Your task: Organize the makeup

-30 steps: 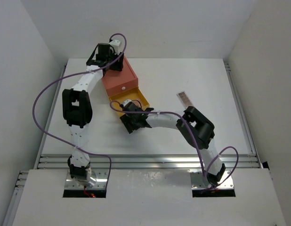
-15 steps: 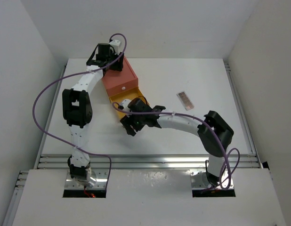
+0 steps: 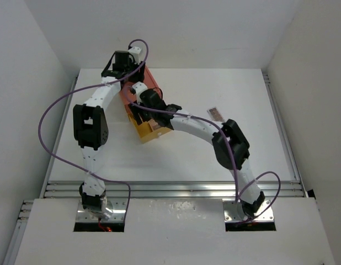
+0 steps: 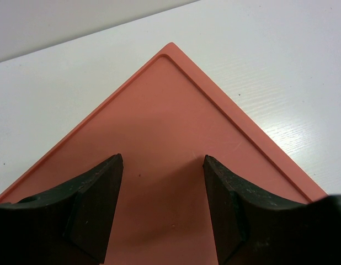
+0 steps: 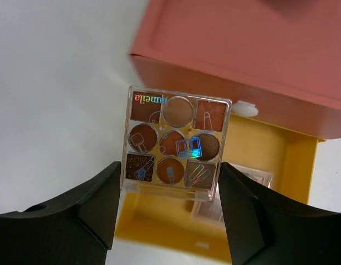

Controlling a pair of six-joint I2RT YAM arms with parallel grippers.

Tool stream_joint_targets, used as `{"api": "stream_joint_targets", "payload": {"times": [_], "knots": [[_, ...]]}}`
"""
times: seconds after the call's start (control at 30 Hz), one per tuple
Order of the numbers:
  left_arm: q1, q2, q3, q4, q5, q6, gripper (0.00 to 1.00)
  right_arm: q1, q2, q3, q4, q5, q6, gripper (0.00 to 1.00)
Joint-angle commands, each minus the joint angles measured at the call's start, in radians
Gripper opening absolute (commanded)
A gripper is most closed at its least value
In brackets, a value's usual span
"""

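Observation:
My right gripper (image 5: 169, 185) is shut on a small square eyeshadow palette (image 5: 173, 144) with brown and pinkish pans. It holds the palette in the air over the open yellow drawer (image 5: 292, 165), just in front of the orange box (image 5: 242, 55). In the top view the right gripper (image 3: 142, 110) is over the drawer (image 3: 154, 132). A clear-cased palette (image 5: 253, 178) lies inside the drawer. A longer palette (image 3: 216, 114) lies on the table to the right. My left gripper (image 4: 162, 182) is open, its fingers spread just above the box's top (image 4: 165, 121). No brushes are in view.
The white table (image 3: 214, 149) is walled on the left, back and right. The right arm (image 3: 198, 128) arcs across the middle of the table from its base. The left arm (image 3: 90, 124) runs along the left side up to the box.
My right gripper has moved from in front of the drawer's near end back and up over the drawer, toward the orange box, with the palette. The left arm has not moved.

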Motion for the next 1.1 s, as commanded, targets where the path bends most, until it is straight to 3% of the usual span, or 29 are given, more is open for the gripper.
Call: {"api": "stream_joint_targets", "payload": {"times": [0.0, 0.37, 0.5, 0.6, 0.63, 0.73, 0.87, 1.07], "knots": [[0.0, 0.08, -0.06, -0.189, -0.025, 0.012, 0.66, -0.011, 0.08, 0.077, 0.031, 0.107, -0.019, 0.18], [0.009, 0.089, -0.06, -0.189, -0.025, 0.012, 0.66, -0.014, 0.135, 0.042, -0.05, 0.088, 0.058, 0.18], [0.009, 0.089, -0.06, -0.189, -0.025, 0.012, 0.66, -0.011, 0.125, 0.014, -0.083, 0.073, 0.093, 0.34], [0.009, 0.098, -0.051, -0.189, -0.025, 0.012, 0.66, -0.014, 0.103, 0.002, -0.09, 0.065, 0.09, 0.53], [0.009, 0.098, -0.051, -0.189, -0.025, 0.012, 0.66, -0.014, 0.097, 0.002, -0.098, 0.068, 0.092, 0.63], [0.009, 0.098, -0.042, -0.189, -0.016, 0.012, 0.66, -0.017, 0.088, 0.011, -0.098, 0.073, 0.086, 0.74], [0.009, 0.098, -0.042, -0.189, -0.016, 0.012, 0.66, -0.017, 0.082, 0.037, -0.076, 0.071, 0.058, 0.8], [0.009, 0.098, -0.042, -0.189, -0.016, 0.012, 0.66, -0.023, 0.034, 0.088, -0.064, 0.061, -0.014, 0.82]]}}
